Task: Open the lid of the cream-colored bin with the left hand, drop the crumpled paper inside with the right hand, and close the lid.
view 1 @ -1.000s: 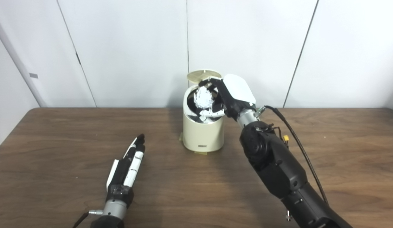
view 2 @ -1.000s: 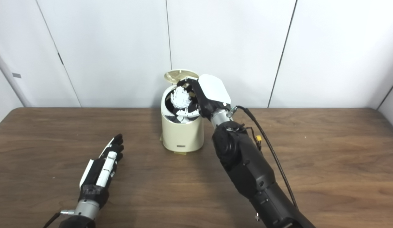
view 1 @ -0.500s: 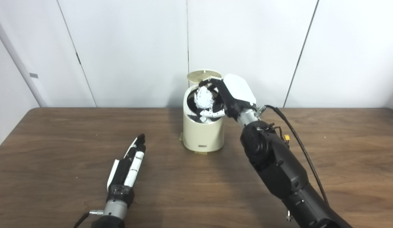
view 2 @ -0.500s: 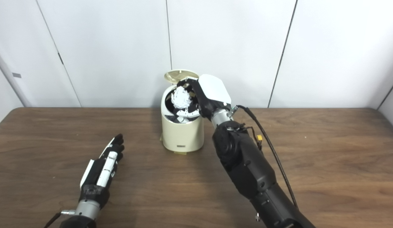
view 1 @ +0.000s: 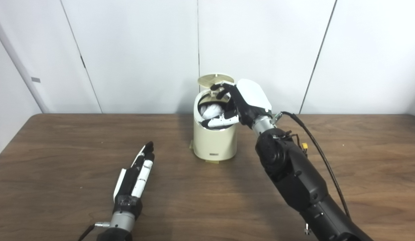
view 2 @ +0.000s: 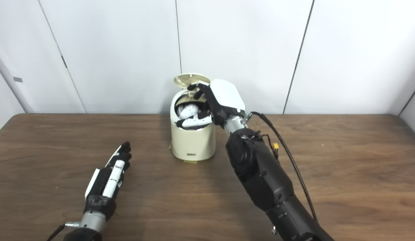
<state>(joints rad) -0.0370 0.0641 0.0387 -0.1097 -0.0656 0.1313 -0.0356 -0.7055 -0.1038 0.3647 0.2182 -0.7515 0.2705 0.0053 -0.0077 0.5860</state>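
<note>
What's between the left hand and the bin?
Only bare table: the left hand lies flat, apart from the cream-colored bin. Both eye views show it.

A dark brown wood-grain table (view 1: 207,207) fills the lower half of the frame, its far edge meeting the white wall. The cream bin (view 1: 215,142) stands on it just above centre, near the far edge, on a small tan patch that shows at its base. The left hand (view 1: 135,177) lies flat on the tabletop at lower left, fingers stretched toward the upper right.
</note>
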